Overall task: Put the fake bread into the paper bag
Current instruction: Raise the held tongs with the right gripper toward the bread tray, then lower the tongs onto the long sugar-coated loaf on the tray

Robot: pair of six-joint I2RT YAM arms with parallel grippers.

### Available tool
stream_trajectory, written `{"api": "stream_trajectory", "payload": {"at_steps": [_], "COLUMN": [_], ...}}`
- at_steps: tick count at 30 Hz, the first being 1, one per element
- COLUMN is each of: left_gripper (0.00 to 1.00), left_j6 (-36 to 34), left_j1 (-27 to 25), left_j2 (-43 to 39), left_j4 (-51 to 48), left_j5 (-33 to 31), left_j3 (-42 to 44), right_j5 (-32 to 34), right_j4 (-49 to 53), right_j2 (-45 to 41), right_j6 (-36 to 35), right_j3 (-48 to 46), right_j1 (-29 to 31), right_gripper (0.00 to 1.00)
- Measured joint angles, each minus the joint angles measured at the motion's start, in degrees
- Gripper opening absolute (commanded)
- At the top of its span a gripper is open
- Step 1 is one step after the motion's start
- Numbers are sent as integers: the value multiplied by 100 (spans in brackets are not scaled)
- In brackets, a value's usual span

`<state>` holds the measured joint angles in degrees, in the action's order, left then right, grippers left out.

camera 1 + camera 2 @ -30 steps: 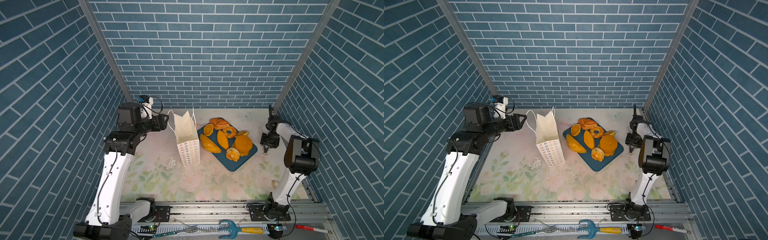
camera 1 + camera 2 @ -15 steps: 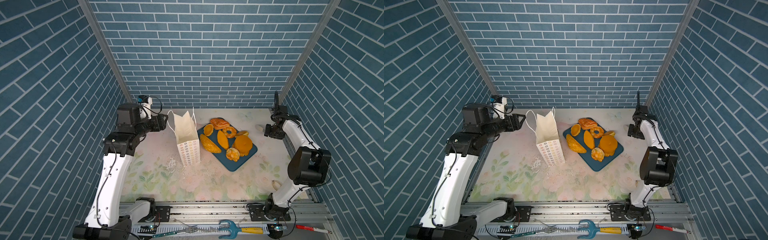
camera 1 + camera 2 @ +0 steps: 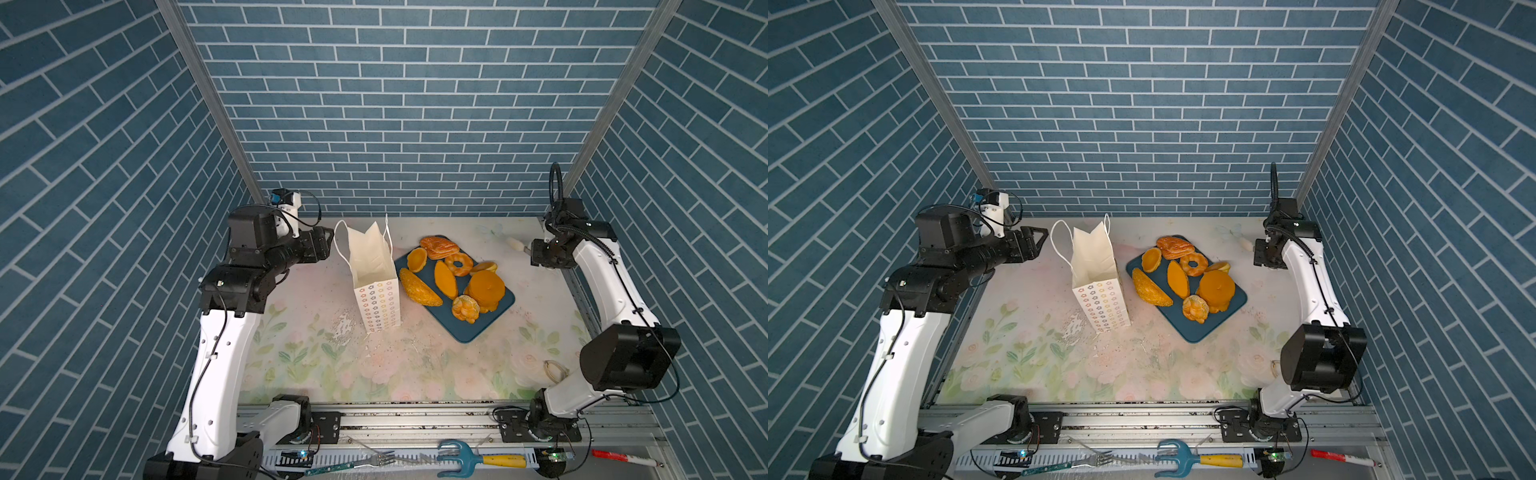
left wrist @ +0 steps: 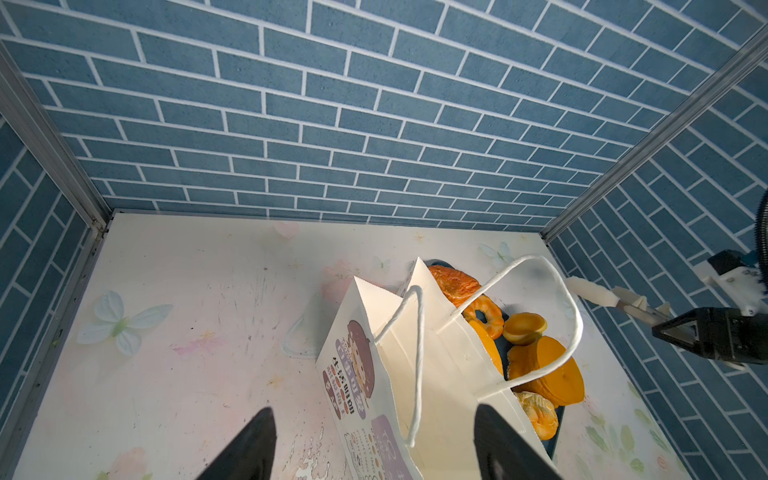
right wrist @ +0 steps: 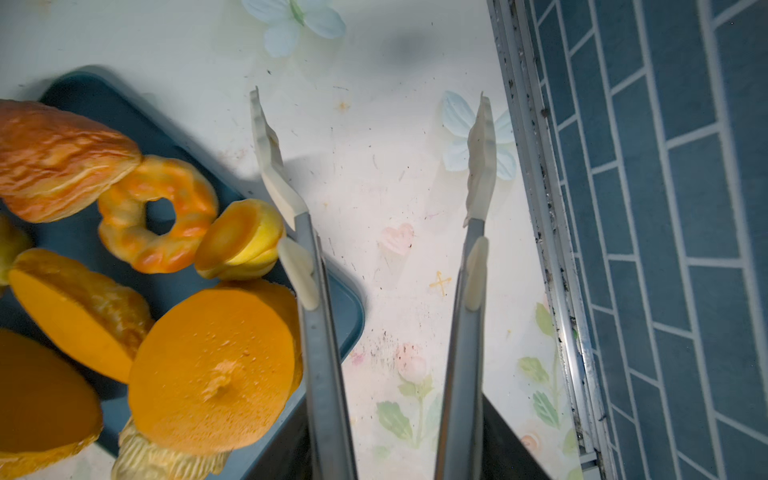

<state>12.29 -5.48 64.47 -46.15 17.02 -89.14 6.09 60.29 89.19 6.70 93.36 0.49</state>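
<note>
The paper bag [image 3: 376, 286] [image 3: 1098, 286] stands upright and open at mid-table, its cartoon print showing in the left wrist view [image 4: 353, 374]. To its right the fake bread lies on a blue tray [image 3: 469, 328] [image 3: 1196, 332]: a ring doughnut [image 3: 459, 264] [image 5: 158, 216], a thick round cake [image 3: 486, 286] [image 5: 216, 370], a knotted bun [image 3: 465, 309] and oval loaves [image 3: 419, 286]. My left gripper [image 3: 328, 245] [image 4: 374, 449] is open just left of the bag's handle. My right gripper [image 3: 536, 253] [image 5: 395, 457] is shut on metal tongs [image 5: 270, 166] [image 3: 516, 244]. The tongs' white tips are spread and empty, right of the tray.
The back wall and the right wall's rail [image 5: 552, 249] stand close to the tongs. A pale looped band [image 3: 552, 370] lies on the mat at front right. A blue garden fork [image 3: 461, 457], a table fork [image 3: 374, 459] and a red pen [image 3: 619, 456] lie along the front rail.
My right arm has lifted the tongs almost straight up from beside the tray's right edge. The left arm, the bag and the bread have stayed put.
</note>
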Motion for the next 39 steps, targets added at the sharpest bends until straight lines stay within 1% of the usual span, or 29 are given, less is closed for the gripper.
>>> {"api": "stream_trajectory", "payload": {"at_steps": [5,10,16,22,25,29,39], "left_gripper": [77,77,77,77,77,77,77], "left_j6": [-35,-98,-63,26,81,120,208], "left_j1": [0,0,0,-2,-4,-13,-70], "left_j2": [0,2,-61,-85,-92,-101,-105], "left_j4": [-181,-378,-413,-411,-407,-407,-407], "left_j5": [22,-2,-57,-70,-70,-72,-138], "left_j3": [-96,-168,-20,92,140,160,160], "right_j5": [-195,-584,-721,-708,-649,-634,-706], "right_j4": [350,660,894,964,964,953,909], "right_j2": [-621,-999,-1021,-704,-378,26,496], "right_j6": [-295,-634,-905,-1172,-1279,-1373,-1456], "right_j3": [175,295,358,417,437,437,442], "right_j1": [334,1032,2114,2944,3180,3342,3620], "right_gripper": [53,52,52,52,53,54,55]}}
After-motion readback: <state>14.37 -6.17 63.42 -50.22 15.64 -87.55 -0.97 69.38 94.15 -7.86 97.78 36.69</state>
